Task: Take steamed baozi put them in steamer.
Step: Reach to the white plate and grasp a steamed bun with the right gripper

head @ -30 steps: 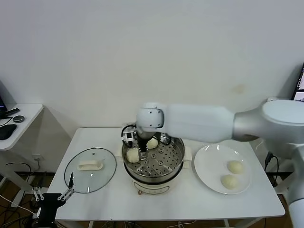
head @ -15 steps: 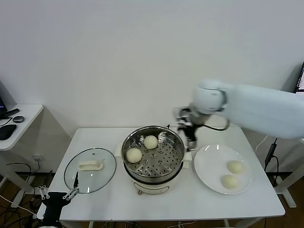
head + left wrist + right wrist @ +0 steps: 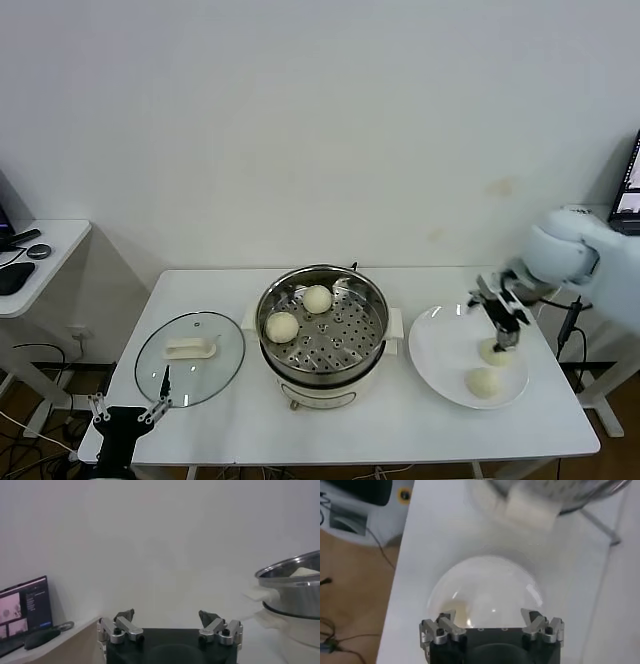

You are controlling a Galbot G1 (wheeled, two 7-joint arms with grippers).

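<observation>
The steamer [image 3: 322, 352], a shiny pot with a perforated tray, stands mid-table with two steamed baozi inside [image 3: 317, 299] [image 3: 282, 326]. Two more baozi [image 3: 490, 353] [image 3: 484, 382] lie on a white plate [image 3: 440, 345] to its right. My right gripper [image 3: 503, 338] hangs open just above the farther plate baozi, nothing between its fingers. In the right wrist view the right gripper [image 3: 490, 616] is spread over the plate [image 3: 485, 585]. My left gripper [image 3: 128, 412] waits open over the table's front-left corner; the left wrist view shows it [image 3: 167, 616] empty, with the steamer [image 3: 295, 587] off to one side.
A round glass lid [image 3: 190, 345] with a white handle lies left of the steamer. A side table [image 3: 40, 250] with dark items stands at far left. The steamer's white side handle [image 3: 527, 510] is close to the plate.
My right arm has left the steamer, swung right and come down over the plate. The second baozi stays in the steamer. The left gripper has drifted slightly.
</observation>
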